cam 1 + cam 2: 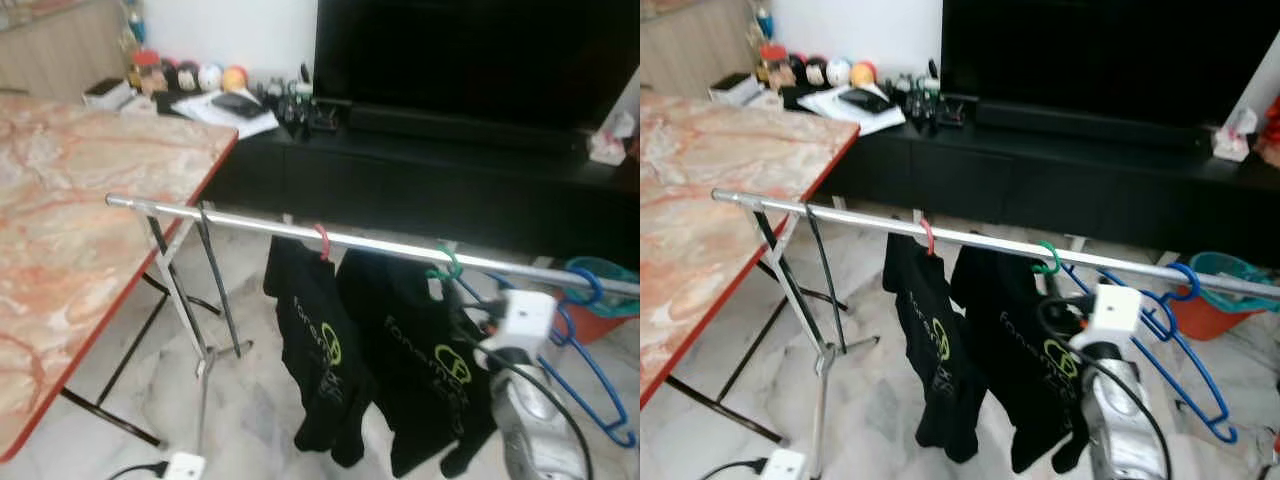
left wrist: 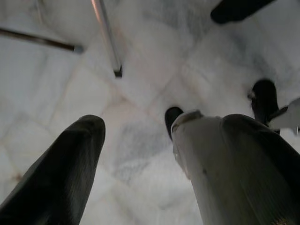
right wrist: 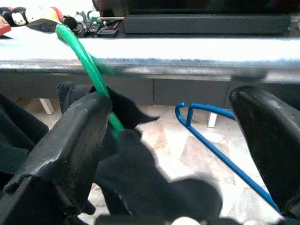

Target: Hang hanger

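A silver rail runs across in front of me. Two black shirts hang from it: one on a red hanger, the other on a green hanger. Further right, blue hangers hang empty on the rail. My right gripper is open just below the rail, right beside the green hanger's hook, with the black shirt's collar between its fingers. My left gripper hangs open above the marble floor, holding nothing.
A marble-patterned table with a red edge stands to the left, close to the rack's legs. A black TV cabinet lies behind the rail. An orange and teal bucket sits at the right. A white camera sits on my left arm.
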Controlling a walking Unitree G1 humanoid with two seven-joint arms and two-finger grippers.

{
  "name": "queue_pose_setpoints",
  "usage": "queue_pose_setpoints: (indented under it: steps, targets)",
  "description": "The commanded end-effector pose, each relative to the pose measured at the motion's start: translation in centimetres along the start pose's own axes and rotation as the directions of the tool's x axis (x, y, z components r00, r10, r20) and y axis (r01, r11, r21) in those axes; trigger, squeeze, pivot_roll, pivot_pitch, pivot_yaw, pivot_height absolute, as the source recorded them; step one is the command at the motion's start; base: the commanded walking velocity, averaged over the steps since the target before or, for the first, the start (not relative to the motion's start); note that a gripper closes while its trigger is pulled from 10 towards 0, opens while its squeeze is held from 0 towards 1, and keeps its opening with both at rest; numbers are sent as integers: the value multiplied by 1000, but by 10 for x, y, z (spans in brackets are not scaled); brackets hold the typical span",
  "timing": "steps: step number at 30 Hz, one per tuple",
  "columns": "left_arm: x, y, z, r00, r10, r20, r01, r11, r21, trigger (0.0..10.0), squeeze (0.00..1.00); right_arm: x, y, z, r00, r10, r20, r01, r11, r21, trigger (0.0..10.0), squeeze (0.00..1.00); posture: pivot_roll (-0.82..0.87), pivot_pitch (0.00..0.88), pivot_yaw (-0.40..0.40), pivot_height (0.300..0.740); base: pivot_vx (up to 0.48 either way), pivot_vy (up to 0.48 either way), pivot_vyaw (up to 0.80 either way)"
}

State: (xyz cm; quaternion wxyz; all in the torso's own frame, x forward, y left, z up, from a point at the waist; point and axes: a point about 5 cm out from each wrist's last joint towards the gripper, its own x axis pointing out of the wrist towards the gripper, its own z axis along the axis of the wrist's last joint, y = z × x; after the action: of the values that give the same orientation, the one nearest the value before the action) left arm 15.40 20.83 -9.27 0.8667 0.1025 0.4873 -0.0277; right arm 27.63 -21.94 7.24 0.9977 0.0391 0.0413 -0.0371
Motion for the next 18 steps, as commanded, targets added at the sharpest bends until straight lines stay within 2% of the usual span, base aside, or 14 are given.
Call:
queue_pose_setpoints:
  steps: [1, 16, 18]
  targets:
    - [-2, 5, -9, 999, 12, -30, -12, 1000, -3, 10000, 0, 2, 3, 3, 1000, 5, 6, -5, 1000, 6, 10000, 0, -101, 0, -59, 740, 0, 0, 0]
    - [-2, 5, -9, 999, 12, -38, -12, 1000, 7, 10000, 0, 3, 3, -10, 993, 28, -117, -33, 999, -36, 10000, 0, -103, 0, -59, 740, 0, 0, 0]
    - [-2, 5, -9, 999, 13, -40, -12, 1000, 9, 10000, 0, 2, 5, -15, 988, 56, -147, -57, 998, -7, 10000, 0, -101, 0, -58, 740, 0, 0, 0]
